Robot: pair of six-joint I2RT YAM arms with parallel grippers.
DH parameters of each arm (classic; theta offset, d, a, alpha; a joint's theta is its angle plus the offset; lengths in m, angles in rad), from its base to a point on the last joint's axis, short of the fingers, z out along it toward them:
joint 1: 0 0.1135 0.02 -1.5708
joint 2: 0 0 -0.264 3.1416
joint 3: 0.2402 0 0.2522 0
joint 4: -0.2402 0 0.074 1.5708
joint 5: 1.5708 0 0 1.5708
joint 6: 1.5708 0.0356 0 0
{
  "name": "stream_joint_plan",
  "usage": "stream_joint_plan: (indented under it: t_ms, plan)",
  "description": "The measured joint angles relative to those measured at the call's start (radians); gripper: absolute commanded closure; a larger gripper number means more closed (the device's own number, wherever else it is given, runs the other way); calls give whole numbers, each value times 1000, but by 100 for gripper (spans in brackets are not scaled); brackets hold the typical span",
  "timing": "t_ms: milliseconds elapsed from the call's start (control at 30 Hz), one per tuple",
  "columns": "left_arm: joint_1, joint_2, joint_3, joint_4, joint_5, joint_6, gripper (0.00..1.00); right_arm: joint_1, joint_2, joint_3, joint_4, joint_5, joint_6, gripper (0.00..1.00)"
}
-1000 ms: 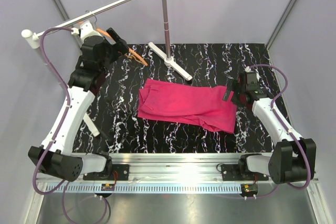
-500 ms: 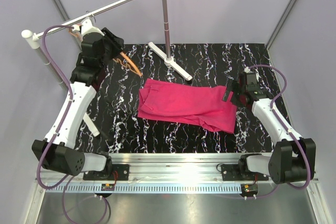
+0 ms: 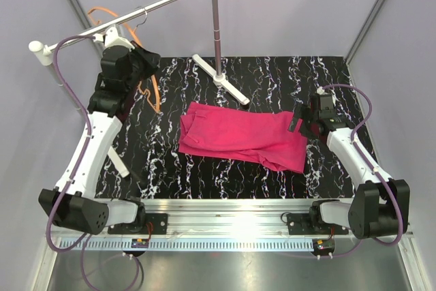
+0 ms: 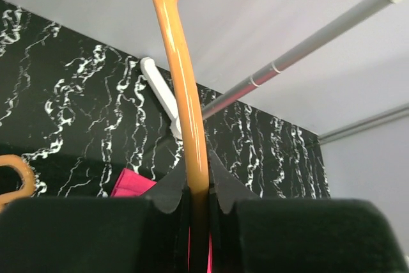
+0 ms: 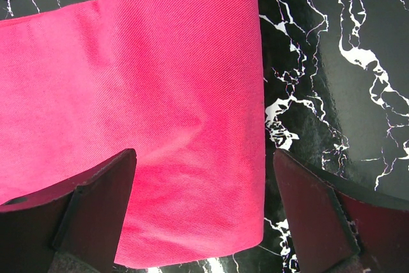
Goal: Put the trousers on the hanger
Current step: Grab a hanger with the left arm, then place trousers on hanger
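Note:
The pink trousers (image 3: 238, 134) lie flat across the middle of the black marbled table (image 3: 286, 80). The orange hanger (image 3: 155, 93) hangs by its dark wire hook (image 3: 139, 17) from the silver rail at the back left. One curved end sticks up behind the rail. My left gripper (image 3: 139, 66) is shut on the hanger's arm (image 4: 185, 94), which runs up between the jaws (image 4: 198, 180). A strip of trousers (image 4: 131, 183) shows below it. My right gripper (image 3: 298, 119) stands open just above the trousers' right end (image 5: 160, 94), its fingers (image 5: 96, 202) wide apart around the cloth edge.
The silver rail (image 3: 163, 3) slants from a white-capped post at the far left to an upright pole (image 3: 216, 25) on a white foot (image 3: 221, 78) behind the trousers. The pole (image 4: 307, 49) crosses the left wrist view. A white strut (image 3: 119, 161) lies by the left arm.
My left gripper has shut on the hanger and swung it, so its arm now hangs steeply and one end shows above the rail. The right arm has stayed still.

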Motion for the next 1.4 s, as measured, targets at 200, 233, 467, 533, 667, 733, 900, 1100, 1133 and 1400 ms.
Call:
stream_joint_plan:
  t_ms: [200,233,467,533,667,733,900,1100,1133,1400]
  plan:
    - [10,-51,-14,18,118,2,100,0,0,0,0,0,0,4]
    - [12,-54,-14,25,142,2,100,0,0,0,0,0,0,4]
    - [24,-44,-18,85,322,-31,100,0,0,0,-1,1,0,4]
    - [29,-46,-50,137,370,-52,100,0,0,0,-2,2,0,4]
    - [31,-47,-140,286,499,-104,100,0,2,0,-8,10,1,4]
    - [31,-47,-177,354,570,-139,100,0,5,0,-12,17,2,4]
    - [29,-48,-271,555,715,-241,100,-11,30,0,-30,32,13,0]
    - [-12,-48,-388,720,797,-328,100,-56,67,0,-33,31,35,0]
    - [-31,-48,-405,732,801,-332,100,-65,74,0,-33,30,39,0]
    - [-252,-24,-550,843,803,-336,100,-95,128,-43,-22,3,58,0]
